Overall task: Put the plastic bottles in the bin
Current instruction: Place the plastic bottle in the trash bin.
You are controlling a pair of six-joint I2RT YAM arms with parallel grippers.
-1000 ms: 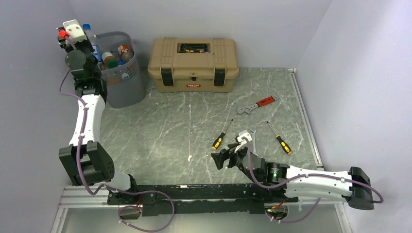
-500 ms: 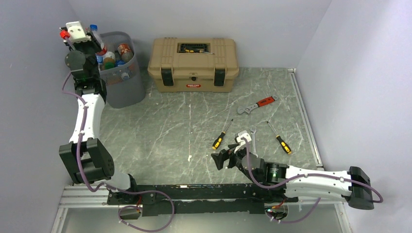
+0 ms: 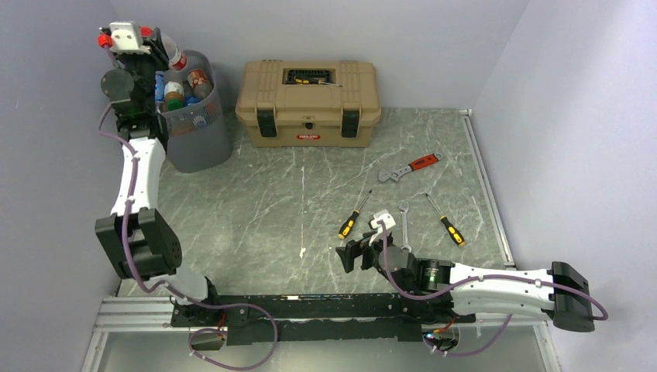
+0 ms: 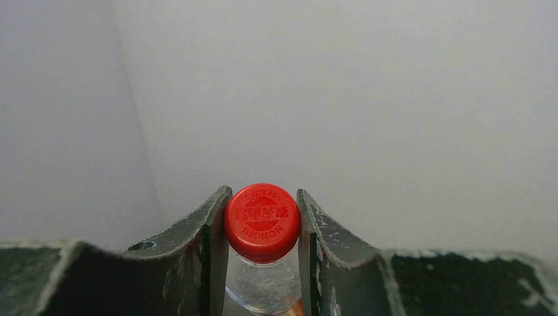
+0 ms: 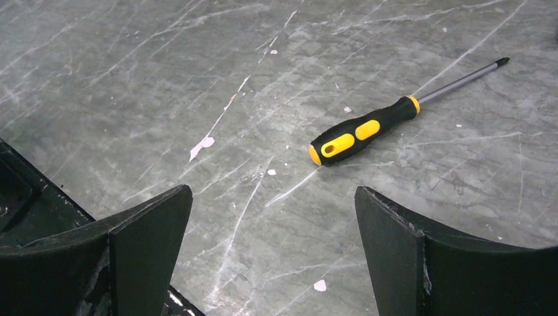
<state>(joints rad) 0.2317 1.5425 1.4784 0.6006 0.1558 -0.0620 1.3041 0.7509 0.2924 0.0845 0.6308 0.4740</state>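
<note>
The grey wire-mesh bin [image 3: 197, 128] stands at the far left and holds several plastic bottles [image 3: 186, 85]. My left gripper [image 3: 164, 48] is raised at the bin's left rim and is shut on a clear bottle with a red cap [image 3: 176, 59]. In the left wrist view the cap [image 4: 262, 222] sits pinched between the two fingertips, the clear neck below it, with only bare wall behind. My right gripper [image 3: 346, 256] is open and empty, low over the table near the front. In the right wrist view its jaws stand wide apart over bare table.
A tan toolbox [image 3: 308, 93] stands at the back centre. A yellow-black screwdriver [image 3: 352, 219] lies just ahead of my right gripper and shows in the right wrist view [image 5: 368, 128]. A second screwdriver [image 3: 447, 222], a silver wrench [image 3: 403, 215] and a red-handled wrench [image 3: 411, 167] lie right of centre.
My left gripper has swung slightly right with the bottle, still at the bin's left rim. My right gripper has barely moved.
</note>
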